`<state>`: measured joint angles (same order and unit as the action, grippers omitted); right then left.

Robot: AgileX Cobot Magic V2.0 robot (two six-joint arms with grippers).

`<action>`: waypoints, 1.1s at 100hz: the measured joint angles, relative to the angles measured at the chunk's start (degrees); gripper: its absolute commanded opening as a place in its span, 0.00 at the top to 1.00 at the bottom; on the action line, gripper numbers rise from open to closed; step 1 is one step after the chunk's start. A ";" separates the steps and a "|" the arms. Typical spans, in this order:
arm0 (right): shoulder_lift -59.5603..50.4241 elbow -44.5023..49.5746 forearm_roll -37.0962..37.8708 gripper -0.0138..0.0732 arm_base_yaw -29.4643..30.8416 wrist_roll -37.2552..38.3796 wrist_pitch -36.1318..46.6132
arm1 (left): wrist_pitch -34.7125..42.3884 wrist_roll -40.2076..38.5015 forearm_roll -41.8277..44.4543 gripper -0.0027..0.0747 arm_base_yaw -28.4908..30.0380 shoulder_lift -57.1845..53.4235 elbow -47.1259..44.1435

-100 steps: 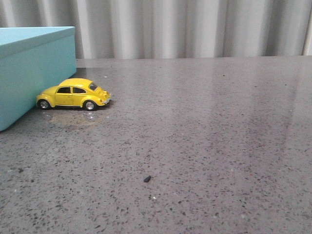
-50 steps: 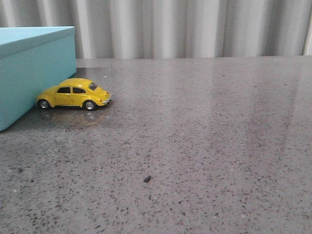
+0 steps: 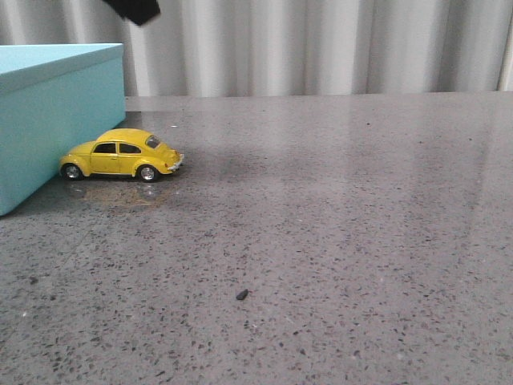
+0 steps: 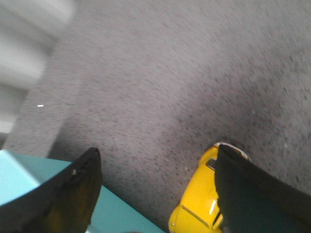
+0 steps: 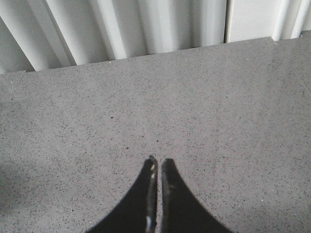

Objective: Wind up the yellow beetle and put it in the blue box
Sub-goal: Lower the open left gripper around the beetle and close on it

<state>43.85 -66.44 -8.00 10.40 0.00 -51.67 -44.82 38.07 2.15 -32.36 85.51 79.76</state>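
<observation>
The yellow beetle stands on its wheels on the grey table, its nose against the side of the blue box at the far left. A black part of my left gripper shows at the top edge of the front view, high above the car. In the left wrist view the left gripper is open, well above the table, with the beetle partly hidden behind one finger and a corner of the blue box below. My right gripper is shut on nothing, over bare table.
A small dark crumb lies on the speckled grey tabletop near the front. A pale pleated curtain hangs behind the table's far edge.
A black part of my left gripper has come into the front view at the top edge above the box and car. The beetle and box have not moved.
</observation>
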 measured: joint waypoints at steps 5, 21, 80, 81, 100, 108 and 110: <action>0.00 0.00 0.00 0.91 0.00 0.00 0.00 | -2.82 1.63 0.00 0.37 -0.13 1.97 1.89; 0.00 0.00 0.00 0.91 0.00 0.00 0.25 | -11.63 3.37 0.25 0.37 -0.25 5.78 4.91; 0.00 0.00 0.00 0.91 0.00 0.00 -0.50 | -13.54 6.68 3.41 0.37 -0.25 8.06 5.39; 0.00 0.00 0.00 0.91 0.00 0.00 -0.50 | -13.54 7.29 3.49 0.37 -0.25 8.06 5.39; 0.00 0.00 0.00 0.91 -0.33 0.00 -0.54 | -13.26 12.10 3.04 0.37 -0.25 8.35 5.39; 0.00 0.00 0.00 0.91 -0.48 0.00 -0.54 | -13.99 12.48 2.13 0.37 -0.25 9.22 5.39; 0.00 0.00 0.00 0.91 -0.48 0.00 -0.54 | -14.12 12.62 1.92 0.37 -0.25 9.59 5.39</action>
<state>43.85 -66.44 -8.00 9.92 0.00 -52.21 -58.94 50.69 4.07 -32.61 95.10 85.16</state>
